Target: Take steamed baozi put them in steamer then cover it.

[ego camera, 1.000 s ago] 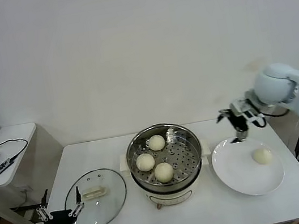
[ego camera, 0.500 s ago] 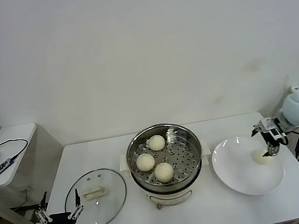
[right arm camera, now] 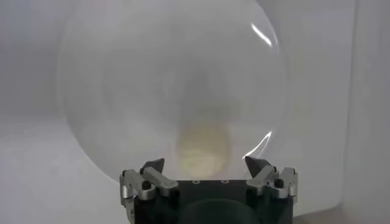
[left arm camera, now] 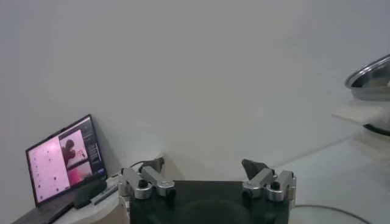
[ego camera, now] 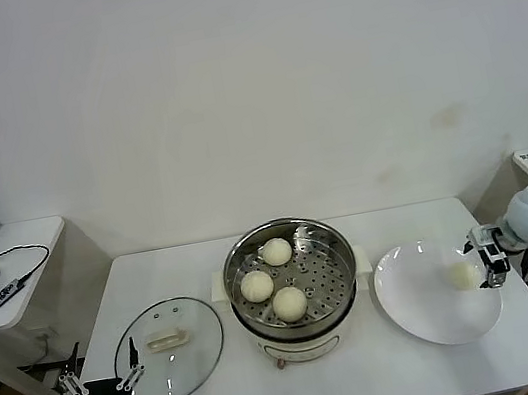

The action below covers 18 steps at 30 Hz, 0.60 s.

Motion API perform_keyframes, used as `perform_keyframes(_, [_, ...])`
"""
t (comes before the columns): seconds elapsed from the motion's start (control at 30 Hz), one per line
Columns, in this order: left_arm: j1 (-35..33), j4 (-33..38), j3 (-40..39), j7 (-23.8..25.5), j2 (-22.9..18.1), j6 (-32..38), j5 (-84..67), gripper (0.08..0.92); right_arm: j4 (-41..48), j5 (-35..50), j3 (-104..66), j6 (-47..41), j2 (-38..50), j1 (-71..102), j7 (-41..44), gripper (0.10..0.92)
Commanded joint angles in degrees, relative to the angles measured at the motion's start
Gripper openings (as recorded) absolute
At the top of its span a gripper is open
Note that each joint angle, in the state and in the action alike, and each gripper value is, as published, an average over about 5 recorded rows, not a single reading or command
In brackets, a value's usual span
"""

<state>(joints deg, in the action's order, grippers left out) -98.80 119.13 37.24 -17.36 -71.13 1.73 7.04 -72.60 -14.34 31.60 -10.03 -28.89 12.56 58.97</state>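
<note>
- While 3 steamed baozi (ego camera: 276, 251) already sat on the perforated tray of the steamer (ego camera: 291, 276), the 4th baozi (ego camera: 463, 275) lay on the white plate (ego camera: 415, 309) to the right of the steamer.
- Right pincer (ego camera: 488, 260) hung at the plate's far-right edge, just beside that bun; the right wrist view showed its fingers (right arm camera: 152, 167) spread open with the bun ahead between them, untouched.
- Judged best: lower until the fingers straddle the bun's widest part, then close gently, since a soft bun would likely dent or slip on the smooth plate.
- Left pincer (ego camera: 98, 391) waited open at the desk's (ego camera: 397, 383) front corner, left of the steamer, near the glass lid (ego camera: 168, 350), which was still off.
- No brand, label or writing could be read; the laptop screen (left arm camera: 64, 159) showed only unreadable pink panels.
</note>
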Motion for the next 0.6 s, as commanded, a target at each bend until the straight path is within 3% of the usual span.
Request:
perform_keyframes(0.03, [0.06,-0.17,0.00,0.02,0.01,-0.01,-0.03,0.823,6.46,-3.02,-3.66,0.37,-5.01,3.61,-1.14,0.823])
perform_keyframes(0.6, [0.12,-0.56,0.00,0.00,-0.06,0.00,-0.23,0.823,8.04,-4.21,-2.91,-0.63,-7.04,2.29,-0.66,0.731])
